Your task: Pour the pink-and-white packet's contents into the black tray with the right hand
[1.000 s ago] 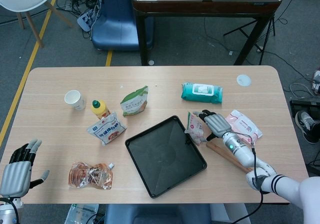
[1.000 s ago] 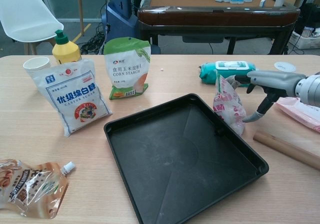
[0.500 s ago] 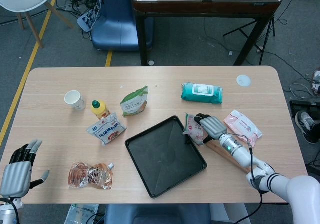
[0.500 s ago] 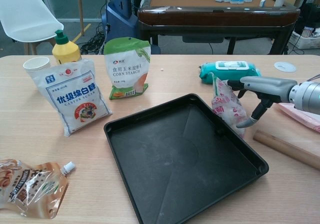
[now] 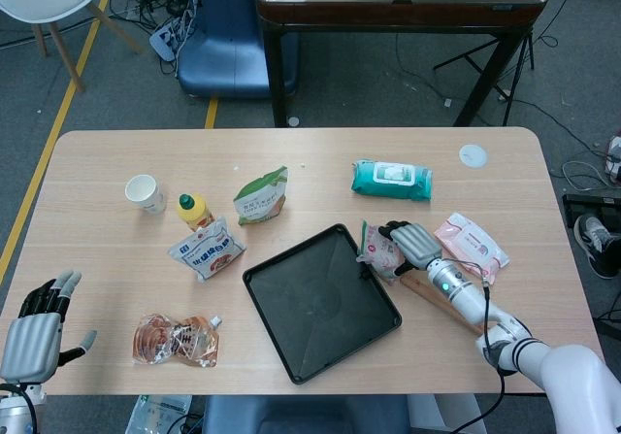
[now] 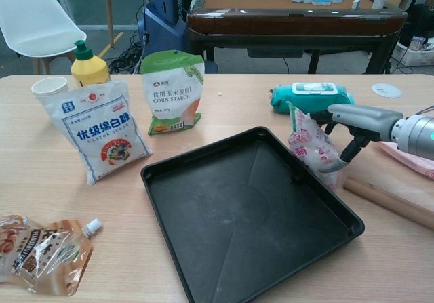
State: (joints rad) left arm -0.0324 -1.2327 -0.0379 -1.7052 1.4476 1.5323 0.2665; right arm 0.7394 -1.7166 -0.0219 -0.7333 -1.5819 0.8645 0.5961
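While right hand [image 6: 349,130] grips pink-and-white packet [image 6: 308,147], black tray [image 6: 203,249] lies bare

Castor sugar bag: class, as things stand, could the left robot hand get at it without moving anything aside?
Probably yes. The left robot hand is open at the table's near-left corner, and bare tabletop lies between it and the castor sugar bag; the snack pouch sits off to the side.

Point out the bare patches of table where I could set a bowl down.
Bare wood lies between the corn starch bag and the wipes pack, and along the front edge between the snack pouch and the tray. It is crowded right of the tray: right hand, packet, rolling pin.
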